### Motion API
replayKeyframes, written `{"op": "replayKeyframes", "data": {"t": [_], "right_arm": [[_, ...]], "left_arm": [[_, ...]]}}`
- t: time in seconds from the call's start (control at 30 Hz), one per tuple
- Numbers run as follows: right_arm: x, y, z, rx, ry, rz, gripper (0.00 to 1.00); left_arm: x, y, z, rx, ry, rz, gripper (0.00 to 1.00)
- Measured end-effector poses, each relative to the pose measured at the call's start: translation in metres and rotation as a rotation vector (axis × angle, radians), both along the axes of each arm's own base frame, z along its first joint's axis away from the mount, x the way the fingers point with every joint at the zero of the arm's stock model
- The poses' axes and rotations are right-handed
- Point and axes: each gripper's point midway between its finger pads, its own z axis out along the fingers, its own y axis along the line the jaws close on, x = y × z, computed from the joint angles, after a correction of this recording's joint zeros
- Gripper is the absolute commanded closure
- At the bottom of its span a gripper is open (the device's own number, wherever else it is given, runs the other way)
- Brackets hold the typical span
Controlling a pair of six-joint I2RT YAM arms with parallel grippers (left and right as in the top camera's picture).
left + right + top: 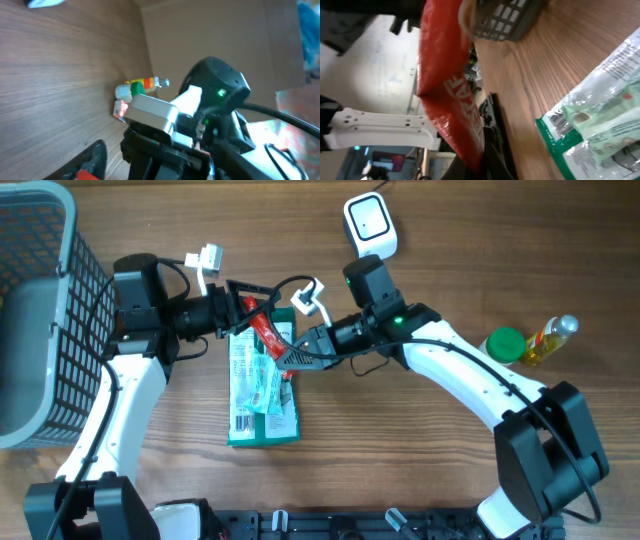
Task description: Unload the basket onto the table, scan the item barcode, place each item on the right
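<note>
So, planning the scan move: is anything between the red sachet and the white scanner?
No loose object; only the right arm's own wrist, beside the white scanner, lies between it and the red sachet.

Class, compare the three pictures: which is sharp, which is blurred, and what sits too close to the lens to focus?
Overhead: sharp and evenly lit, soft shadows only. Left wrist: blurred throughout, the bottle smeared, the frame tilted. Right wrist: the red packet looms soft at the lens; the green pack behind is sharper.
</note>
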Motion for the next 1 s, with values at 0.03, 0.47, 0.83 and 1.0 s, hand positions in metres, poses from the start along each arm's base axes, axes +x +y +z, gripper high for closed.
{"op": "replayKeyframes", "data": {"t": [0.03, 0.47, 0.83, 1.0], "right_arm": [[-0.001, 0.0, 0.001, 0.003, 0.011, 0.003, 0.96], [0.009, -0.008, 0.018, 0.082, 0.01, 0.013, 0.96], [0.008, -0.008, 0.019, 0.086, 0.012, 0.017, 0.96], [0.007, -0.01, 0.013, 0.056, 0.04, 0.005, 0.95]], "left_arm": [[-0.002, -0.001, 0.001, -0.008, -0.001, -0.011, 0.45], [-0.002, 0.016, 0.008, -0.049, -0.005, -0.005, 0.22], [-0.01, 0.014, 0.016, -0.086, -0.026, -0.059, 0.93], [-0.005, 0.015, 0.016, -0.067, -0.056, -0.042, 0.84]]}}
